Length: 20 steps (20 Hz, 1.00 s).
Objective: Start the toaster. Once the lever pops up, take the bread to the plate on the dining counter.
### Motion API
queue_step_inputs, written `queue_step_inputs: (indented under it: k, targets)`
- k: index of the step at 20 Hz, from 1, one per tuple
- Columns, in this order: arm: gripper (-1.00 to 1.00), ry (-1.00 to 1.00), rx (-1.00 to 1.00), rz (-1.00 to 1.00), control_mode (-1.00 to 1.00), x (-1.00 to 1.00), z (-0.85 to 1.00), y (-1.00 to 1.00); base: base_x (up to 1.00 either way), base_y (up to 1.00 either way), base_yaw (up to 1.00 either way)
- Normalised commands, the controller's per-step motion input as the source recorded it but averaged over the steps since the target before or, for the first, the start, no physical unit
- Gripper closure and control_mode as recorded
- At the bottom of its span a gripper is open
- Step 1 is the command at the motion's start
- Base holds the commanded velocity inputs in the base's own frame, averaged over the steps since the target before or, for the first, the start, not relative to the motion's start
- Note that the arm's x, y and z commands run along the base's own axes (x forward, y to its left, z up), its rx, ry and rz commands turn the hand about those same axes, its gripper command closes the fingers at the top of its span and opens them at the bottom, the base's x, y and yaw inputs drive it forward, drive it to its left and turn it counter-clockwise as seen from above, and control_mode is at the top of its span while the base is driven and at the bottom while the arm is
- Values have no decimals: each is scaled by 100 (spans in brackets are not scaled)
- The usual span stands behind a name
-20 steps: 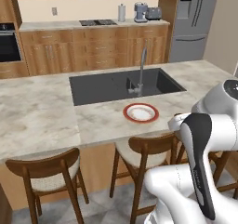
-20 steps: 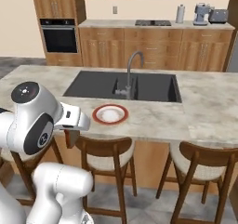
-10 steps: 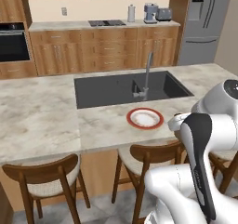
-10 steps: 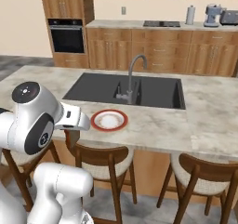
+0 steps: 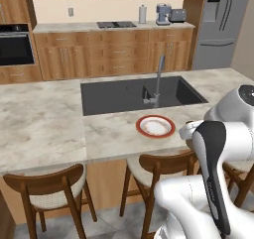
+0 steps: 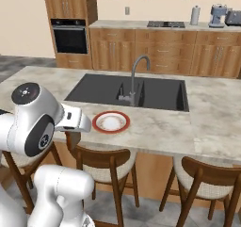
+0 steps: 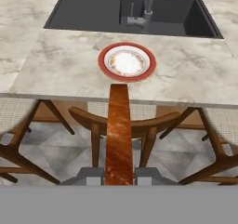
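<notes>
Gripper (image 7: pixel 119 175) pinches bread (image 7: pixel 119 130) edge-on at its near end, slice jutting ahead toward plate (image 7: pixel 126 62) | left base view: plate (image 5: pixel 155 126) on dining counter (image 5: pixel 44 124), forward of the wrist | right base view: plate (image 6: pixel 111 122) just beyond the hand | bread likely light, stiff, crumbly; hold gently by the crust.

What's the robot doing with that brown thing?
That is a slice of bread, pinched edge-on between the robot's fingers. The robot is at the dining counter, and the bread is out over the stools, short of the counter's edge. The red-rimmed plate near the sink has no bread on it yet.
</notes>
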Motion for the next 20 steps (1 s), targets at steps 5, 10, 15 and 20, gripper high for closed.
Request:
queue_step_inputs:
  k: [5,10,15,20]
  targets:
    - [100,0,0,0,100,0,0,0,66,-4,0]
    - [100,7,3,1,-100,94,0,-1,0,0,0]
    - [100,11,8,4,-100,100,0,-9,0,0,0]
    - [100,2,4,5,-100,77,-10,-24,0,0,0]
